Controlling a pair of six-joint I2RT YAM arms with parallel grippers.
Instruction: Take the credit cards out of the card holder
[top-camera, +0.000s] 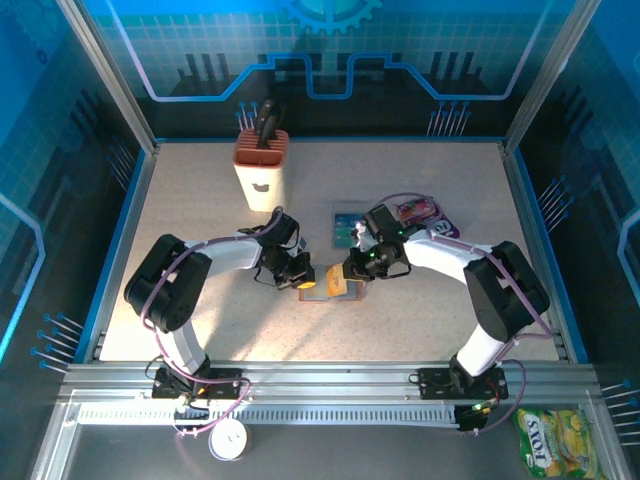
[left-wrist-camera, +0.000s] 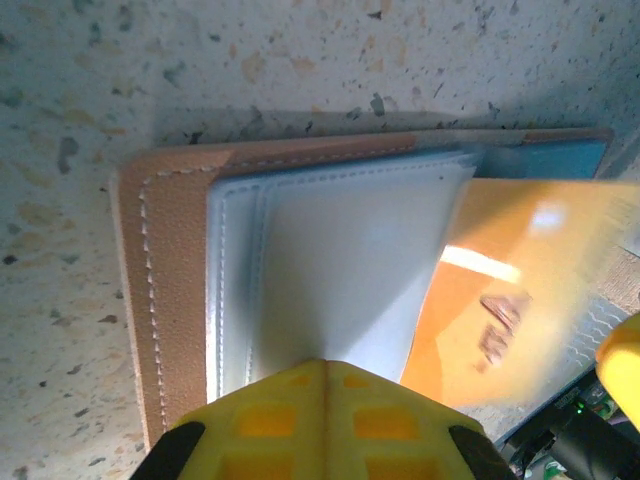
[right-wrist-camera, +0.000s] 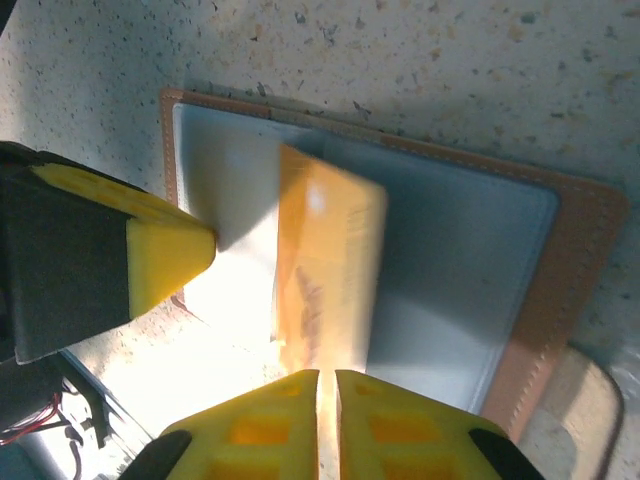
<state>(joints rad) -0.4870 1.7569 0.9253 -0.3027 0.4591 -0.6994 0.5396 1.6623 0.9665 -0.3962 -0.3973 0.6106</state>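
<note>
In the middle of the desk (top-camera: 450, 180), the left gripper (left-wrist-camera: 325, 365), fingers together, pins the open card holder (right-wrist-camera: 470, 260) while the right gripper (right-wrist-camera: 327, 375) has its slightly open fingers around an orange credit card (right-wrist-camera: 330, 250)

Brown card holder (right-wrist-camera: 470, 280) lies open flat; orange credit card (right-wrist-camera: 330, 250) partly out of pocket.

The white left arm (top-camera: 222, 252) and right arm (top-camera: 452, 256) have black joints (top-camera: 165, 275), purple cables (top-camera: 146, 306) and yellow waffle-moulded fingers (left-wrist-camera: 300, 415).
</note>
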